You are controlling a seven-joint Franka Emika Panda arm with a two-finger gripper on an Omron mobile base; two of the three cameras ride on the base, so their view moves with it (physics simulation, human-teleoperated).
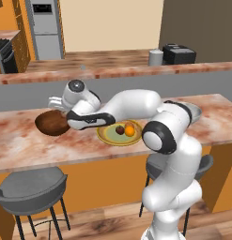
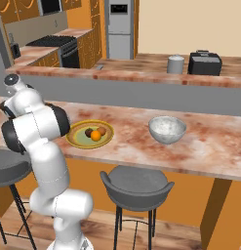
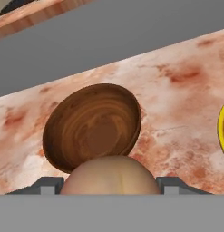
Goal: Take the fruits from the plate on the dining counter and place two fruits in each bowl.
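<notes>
No readable text, label, brand, number or sign anywhere. Dark panel on the refrigerator (image 2: 119, 9) too blurred to make out any characters. Nothing printed on the toaster (image 2: 205, 63) or the grey canister (image 2: 175, 64).

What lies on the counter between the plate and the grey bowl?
Nothing: in the right base view the counter is bare marbled stone from the plate to the grey bowl.
</notes>
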